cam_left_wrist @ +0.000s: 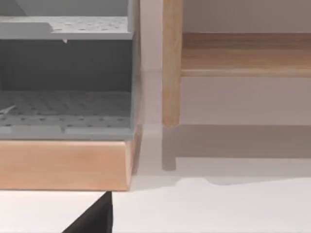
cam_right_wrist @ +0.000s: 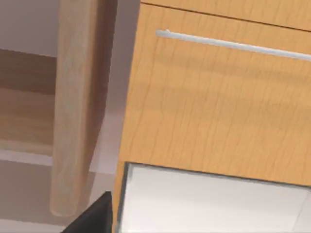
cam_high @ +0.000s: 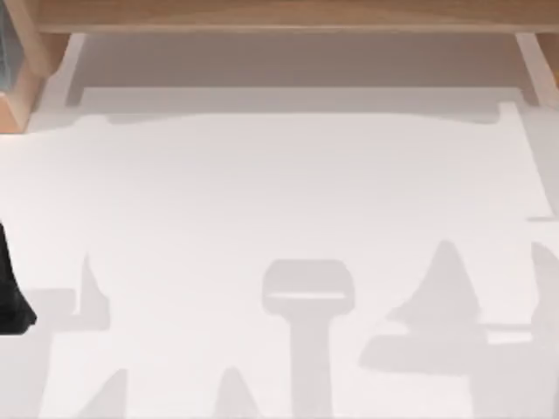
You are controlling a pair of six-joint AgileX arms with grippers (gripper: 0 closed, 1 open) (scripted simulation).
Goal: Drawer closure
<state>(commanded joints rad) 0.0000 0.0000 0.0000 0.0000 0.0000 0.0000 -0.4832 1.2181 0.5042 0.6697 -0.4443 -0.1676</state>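
white, smooth tabletop [cam_high: 279,201] lies nearest, patterned with grey shadows. black left arm [cam_high: 10,297] sits at its left edge; whether either tool's fingers are apart, i cannot tell. beyond, the grainy orange-wood drawer front [cam_right_wrist: 218,107] carries a slim silver bar handle [cam_right_wrist: 233,44], beside a pale round wooden post [cam_right_wrist: 73,107].

A bare, rendered workroom, more test bay than home: a plain white bench [cam_high: 288,192] framed by pale wooden rails [cam_high: 262,16], a grey shelf unit with perforated trays [cam_left_wrist: 65,104] on a wood base, and a wooden drawer front [cam_right_wrist: 218,107] with a slim metal handle [cam_right_wrist: 233,44].
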